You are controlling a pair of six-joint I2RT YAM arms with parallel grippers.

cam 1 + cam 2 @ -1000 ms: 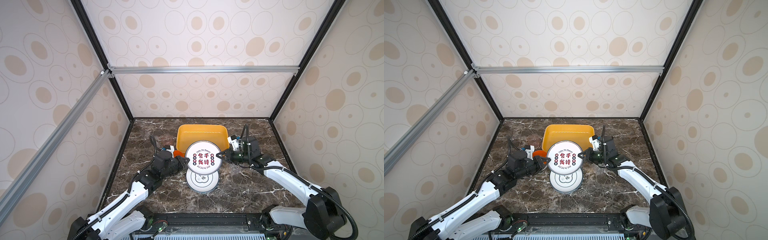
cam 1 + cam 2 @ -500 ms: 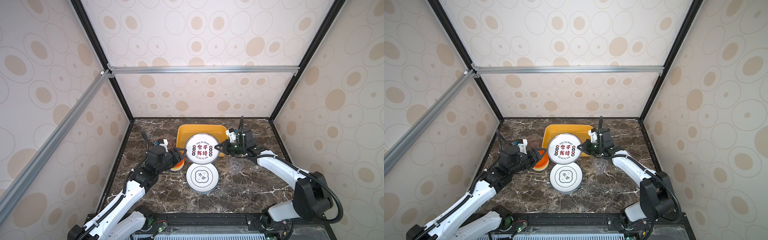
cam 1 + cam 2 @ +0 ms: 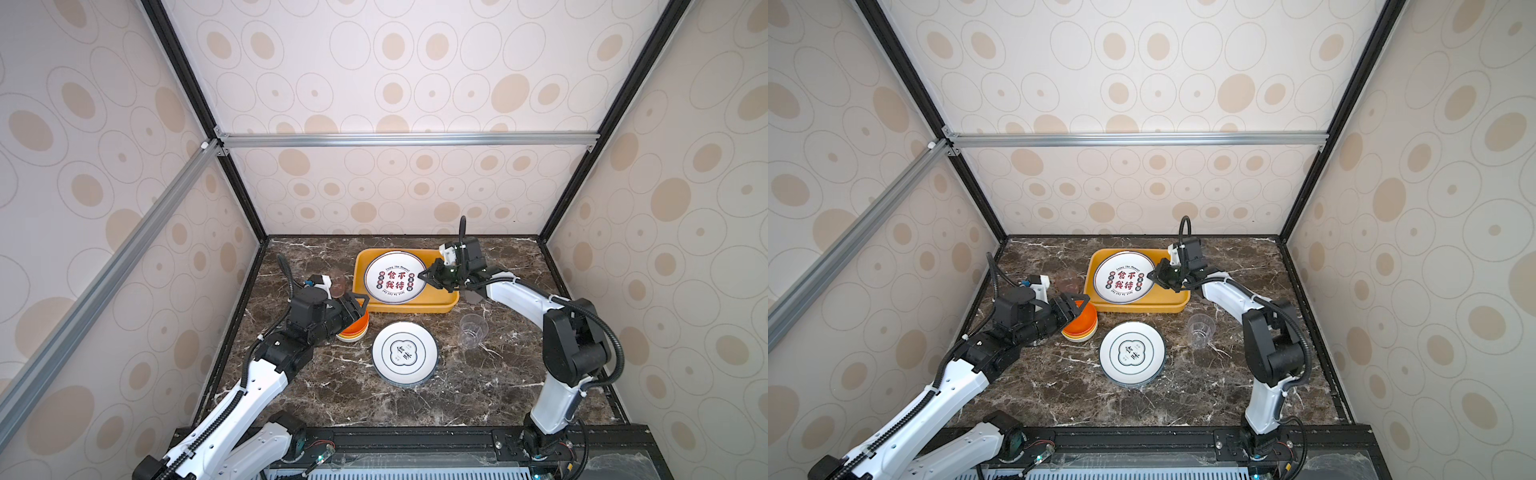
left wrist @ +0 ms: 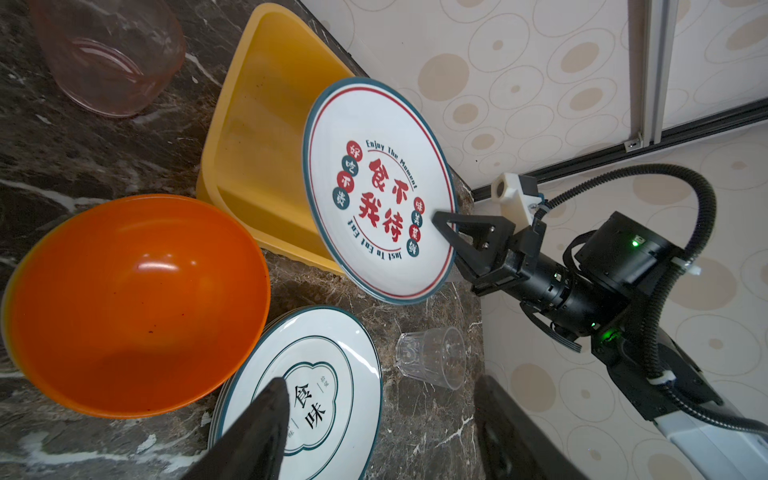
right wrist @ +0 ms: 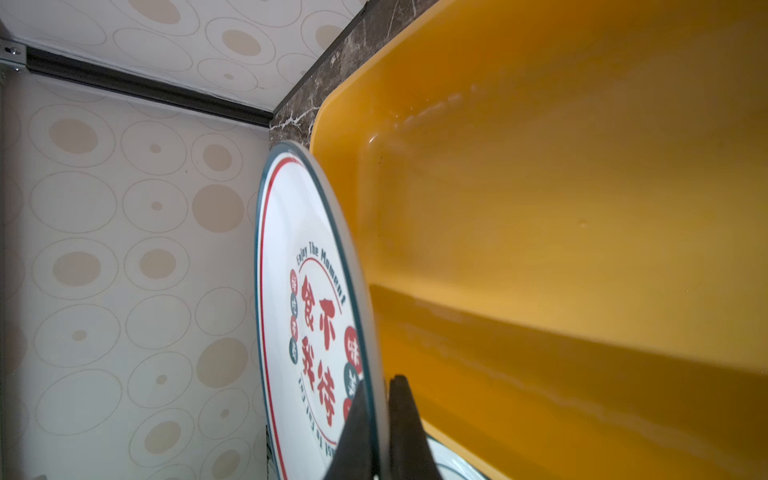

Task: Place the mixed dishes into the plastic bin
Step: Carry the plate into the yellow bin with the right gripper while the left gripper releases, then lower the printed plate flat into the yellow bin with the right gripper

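A white plate with red characters hangs tilted over the yellow plastic bin. My right gripper is shut on its right rim; the right wrist view shows the fingers pinching that plate beside the bin's wall. Left of the bin, my left gripper stands open and empty above a stack of orange bowls. In the left wrist view its fingers spread wide over a stack of plates next to the orange bowl.
The plate stack lies on the marble in front of the bin, with a clear cup to its right. A pink cup stands left of the bin. A greyish cup sits under the right arm.
My left gripper let go of the plate's left rim, opened and drew back left over the orange bowls. The right gripper carried the plate back over the bin.
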